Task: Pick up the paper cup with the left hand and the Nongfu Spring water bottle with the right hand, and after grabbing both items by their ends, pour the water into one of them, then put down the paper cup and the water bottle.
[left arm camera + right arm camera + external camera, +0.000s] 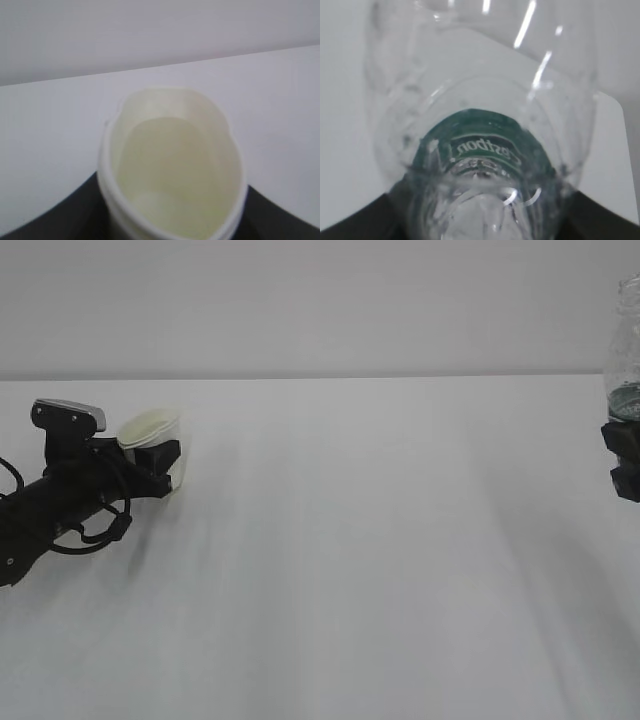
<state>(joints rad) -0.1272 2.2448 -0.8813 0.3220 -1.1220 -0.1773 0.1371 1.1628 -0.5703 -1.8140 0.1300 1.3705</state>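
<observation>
The paper cup (152,428) is at the left, leaning slightly, with my left gripper (160,458) shut on its lower body. In the left wrist view the paper cup (172,170) fills the frame. Its rim is squeezed oval between the dark fingers (65,215), and its cream inside shows no clear water level. At the far right edge the water bottle (626,350) stands upright above my right gripper (625,455), which is shut on its lower end. In the right wrist view the bottle (480,150) shows its green label band. I cannot make out any water.
A plain white table (380,560) runs to a pale wall (320,300) behind. The black left arm with loose cables (60,505) lies low over the table's left side. A wide stretch of table separates the two grippers.
</observation>
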